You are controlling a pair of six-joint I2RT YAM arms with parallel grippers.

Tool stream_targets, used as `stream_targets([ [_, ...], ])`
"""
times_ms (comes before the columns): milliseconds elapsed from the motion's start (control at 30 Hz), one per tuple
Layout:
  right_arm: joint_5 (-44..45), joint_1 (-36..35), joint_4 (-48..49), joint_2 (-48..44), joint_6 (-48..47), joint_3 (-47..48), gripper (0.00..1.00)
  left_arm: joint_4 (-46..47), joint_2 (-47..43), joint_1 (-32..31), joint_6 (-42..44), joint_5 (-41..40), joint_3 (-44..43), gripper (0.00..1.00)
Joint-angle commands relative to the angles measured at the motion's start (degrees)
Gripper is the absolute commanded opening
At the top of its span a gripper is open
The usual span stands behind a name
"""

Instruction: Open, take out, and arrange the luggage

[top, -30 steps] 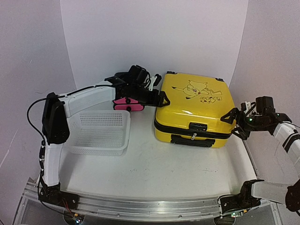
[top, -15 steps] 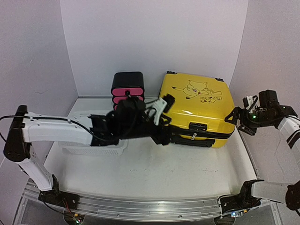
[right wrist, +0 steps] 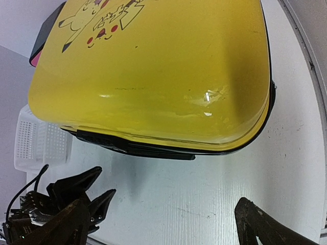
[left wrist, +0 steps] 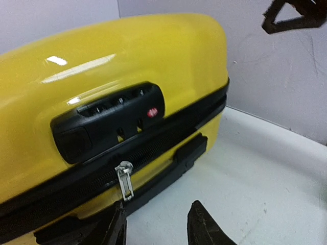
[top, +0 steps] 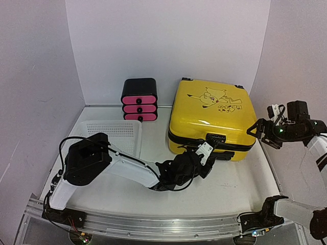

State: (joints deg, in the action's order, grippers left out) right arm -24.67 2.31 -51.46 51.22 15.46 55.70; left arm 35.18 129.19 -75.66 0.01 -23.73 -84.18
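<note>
The yellow hard-shell luggage lies flat and zipped shut at the back right, with the cartoon drawing on its lid. My left gripper is above the table at its front side, open and empty. In the left wrist view my gripper sits just below the silver zipper pull, the black lock and the black handle. My right gripper is open and empty beside the luggage's front right corner, and in the right wrist view it hovers above the table before the luggage.
A white mesh basket stands left of the luggage. A black-and-pink drawer box stands at the back wall. The left arm stretches across the table's front. White walls close in the back and both sides.
My left arm swung from beside the drawer box at the luggage's left side round to its front, low by the zipper. My right gripper shifted slightly right and back.
</note>
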Motion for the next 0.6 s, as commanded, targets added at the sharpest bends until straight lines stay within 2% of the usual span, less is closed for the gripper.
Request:
stream_targets([
  [0, -1.9, -0.1, 0.9, -0.5, -1.4, -0.4, 0.98, 6.8, 3.4, 0.3, -1.5, -8.1, -7.0, 0.40],
  [133, -3.9, -0.1, 0.9, -0.7, -1.1, -0.2, 0.98, 6.5, 5.9, 0.3, -4.1, -10.7, -9.3, 0.21],
  [167, -4.2, -0.1, 0.9, -0.7, -1.1, -0.1, 0.98, 6.3, 6.6, 0.3, -4.5, -11.8, -9.9, 0.20],
  [300, -4.8, -0.1, 1.0, -0.8, -1.0, 0.0, 0.98, 4.6, 8.7, 0.3, -4.5, -12.6, -13.1, 0.20],
  [400, -4.9, -0.1, 1.1, -0.9, -0.9, -0.3, 0.98, 2.8, 10.1, 0.3, -5.2, -13.0, -15.0, 0.24],
  [567, -4.9, -0.1, 1.1, -1.4, -0.6, -0.5, 0.98, -0.1, 13.0, 0.2, -3.5, -16.8, -19.4, 0.24],
])
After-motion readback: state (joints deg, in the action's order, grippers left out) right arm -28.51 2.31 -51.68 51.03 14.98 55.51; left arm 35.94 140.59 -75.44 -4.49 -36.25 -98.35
